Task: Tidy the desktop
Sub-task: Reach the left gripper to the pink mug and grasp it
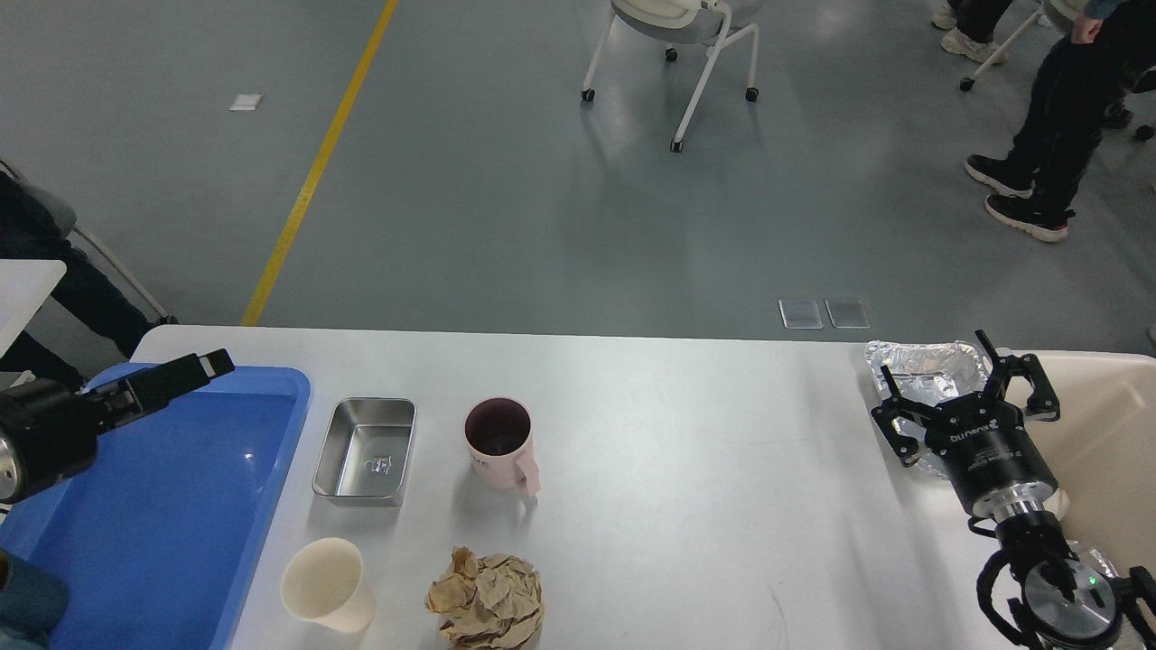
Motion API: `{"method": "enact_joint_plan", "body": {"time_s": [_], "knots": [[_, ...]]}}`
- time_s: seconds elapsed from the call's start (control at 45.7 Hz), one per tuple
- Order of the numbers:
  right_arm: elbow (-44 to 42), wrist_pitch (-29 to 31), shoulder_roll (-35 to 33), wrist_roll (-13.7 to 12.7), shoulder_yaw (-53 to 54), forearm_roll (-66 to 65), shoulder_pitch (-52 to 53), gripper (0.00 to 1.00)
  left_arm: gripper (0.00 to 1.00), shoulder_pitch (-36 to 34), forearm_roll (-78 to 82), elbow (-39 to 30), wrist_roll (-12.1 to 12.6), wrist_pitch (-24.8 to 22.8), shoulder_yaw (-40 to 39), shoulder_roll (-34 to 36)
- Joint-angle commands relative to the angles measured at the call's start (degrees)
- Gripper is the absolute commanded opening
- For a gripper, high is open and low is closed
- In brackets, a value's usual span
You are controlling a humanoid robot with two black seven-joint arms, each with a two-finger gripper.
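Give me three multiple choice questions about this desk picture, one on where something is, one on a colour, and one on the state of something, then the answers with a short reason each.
1. Where is the metal tin?
A. Between the blue tray and the pink mug
B. Inside the blue tray
C. Under the right gripper

2. What colour is the crumpled paper?
A. White
B. Brown
C. Blue

3. How does the paper cup stand?
A. Tipped on its side
B. Upside down
C. Upright, mouth up

Answers:
1. A, the tin sits on the desktop just right of the tray and left of the mug.
2. B, the wad is tan brown.
3. C, its open round mouth faces up.
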Motion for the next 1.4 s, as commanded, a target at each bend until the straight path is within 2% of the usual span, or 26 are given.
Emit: {"method": "enact_joint_plan", "body": {"time_s": [0.0, 0.066, 0.175, 0.241, 0.547, 0.701, 0.766, 0.854, 1.073, 1.38], "knots": [[0.0, 0.0, -0.1, 0.0, 0.0, 0.0, -0.2, 1.0, 0.97, -0.1, 3.9, 0.1, 0.1, 0.0, 0.4, -2.0], [0.0, 0.0, -0.3, 0.0, 0.0, 0.0, -0.3, 1.0, 0.97, -0.2, 6.2, -0.3, 1.1, -0.1, 0.4, -2.0], [0.0, 0.0, -0.9, 0.0, 0.1, 0.0, -0.3, 1.0, 0.97, -0.9, 10.4, 0.0, 7.1, 0.0, -0.1, -3.0], [0.0, 0.0, -0.9, 0.0, 0.1, 0.0, -0.4, 1.0, 0.97, -1.8, 10.4, 0.0, 8.6, -0.1, -0.1, -6.1], [0.0, 0.0, -0.9, 0.0, 0.1, 0.0, -0.6, 1.0, 0.97, -2.7, 9.5, 2.5, 8.7, -0.7, 0.4, -11.4], [0.0, 0.0, -0.9, 0.0, 0.1, 0.0, -0.7, 1.0, 0.97, -4.3, 9.6, 4.9, 10.7, -6.8, 0.4, -12.9], [0.0, 0.0, -0.9, 0.0, 0.1, 0.0, -0.7, 1.0, 0.97, -6.3, 9.6, 7.9, 12.2, -8.1, 0.5, -16.0], [0.0, 0.0, -0.8, 0.0, 0.1, 0.0, -0.7, 1.0, 0.97, -8.7, 9.7, 10.6, 12.3, -8.3, 2.0, -20.3], [0.0, 0.0, -0.8, 0.0, 0.1, 0.0, -0.8, 1.0, 0.97, -17.9, 9.6, 18.3, 12.7, -7.7, 12.3, -32.0], [0.0, 0.0, -0.9, 0.1, 0.2, 0.0, -0.9, 1.0, 0.97, -21.7, 9.7, 28.4, 14.9, -7.7, 17.5, -42.4]]}}
